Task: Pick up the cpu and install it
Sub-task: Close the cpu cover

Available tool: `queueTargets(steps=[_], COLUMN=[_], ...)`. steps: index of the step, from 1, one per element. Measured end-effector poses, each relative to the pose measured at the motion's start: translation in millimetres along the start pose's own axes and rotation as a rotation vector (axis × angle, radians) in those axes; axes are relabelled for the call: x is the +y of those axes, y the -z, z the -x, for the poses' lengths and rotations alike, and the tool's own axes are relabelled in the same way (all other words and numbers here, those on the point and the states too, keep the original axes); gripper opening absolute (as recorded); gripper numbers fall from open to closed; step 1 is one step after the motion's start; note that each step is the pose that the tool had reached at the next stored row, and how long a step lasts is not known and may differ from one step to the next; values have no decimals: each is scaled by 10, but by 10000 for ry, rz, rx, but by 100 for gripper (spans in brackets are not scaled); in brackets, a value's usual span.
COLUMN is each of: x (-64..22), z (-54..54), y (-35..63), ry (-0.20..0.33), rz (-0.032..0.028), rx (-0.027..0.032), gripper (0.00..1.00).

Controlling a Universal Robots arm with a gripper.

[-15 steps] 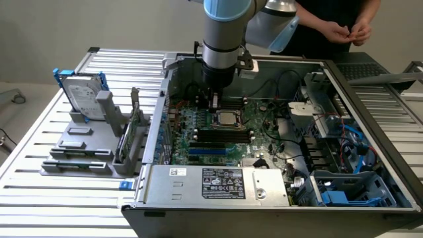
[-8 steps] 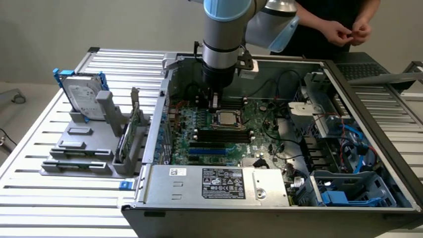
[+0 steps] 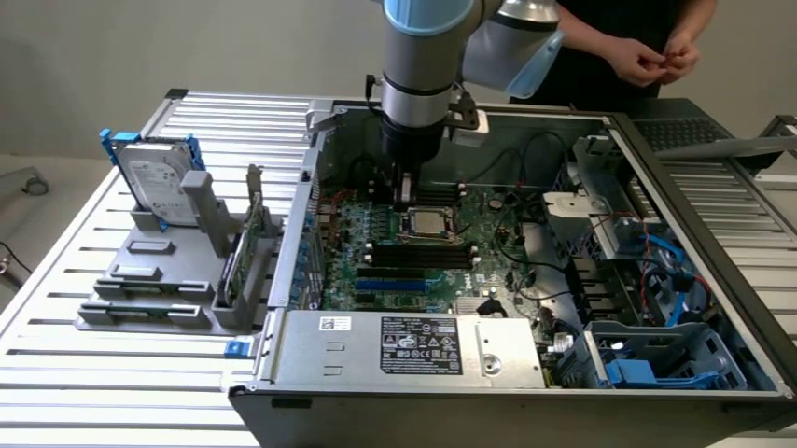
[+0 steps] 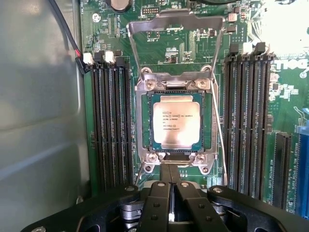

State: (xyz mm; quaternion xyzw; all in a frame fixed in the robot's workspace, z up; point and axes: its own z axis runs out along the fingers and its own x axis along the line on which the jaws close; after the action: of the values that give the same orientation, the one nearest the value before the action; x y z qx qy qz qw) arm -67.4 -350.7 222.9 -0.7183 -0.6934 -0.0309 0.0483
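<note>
The cpu [image 3: 432, 222] [image 4: 176, 121], a small silver-grey square chip with printed text, lies flat inside the metal-framed socket [image 4: 143, 126] on the green motherboard. The socket's load plate [image 4: 176, 20] stands swung open beyond it. In the exterior view my gripper [image 3: 405, 200] hangs straight down into the open computer case, just to that view's left of the cpu and slightly above the board. My gripper [image 4: 170, 170] is shut with nothing between its fingers, its tips at the socket's near edge, apart from the chip.
Black memory slots [image 4: 108, 125] [image 4: 244, 121] flank the socket. A silver hard drive [image 3: 159, 177] with a blue bracket stands upright on a grey fixture [image 3: 162, 289] outside the case. The power supply [image 3: 412, 345] sits at the case front. A person's hands [image 3: 656, 61] are behind the case.
</note>
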Motion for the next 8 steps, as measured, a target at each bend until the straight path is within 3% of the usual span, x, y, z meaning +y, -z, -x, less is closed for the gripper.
queueTargets(steps=[8], x=[53], z=[67], y=[120], ry=[0], rz=[-1], rx=[1], gripper=[11])
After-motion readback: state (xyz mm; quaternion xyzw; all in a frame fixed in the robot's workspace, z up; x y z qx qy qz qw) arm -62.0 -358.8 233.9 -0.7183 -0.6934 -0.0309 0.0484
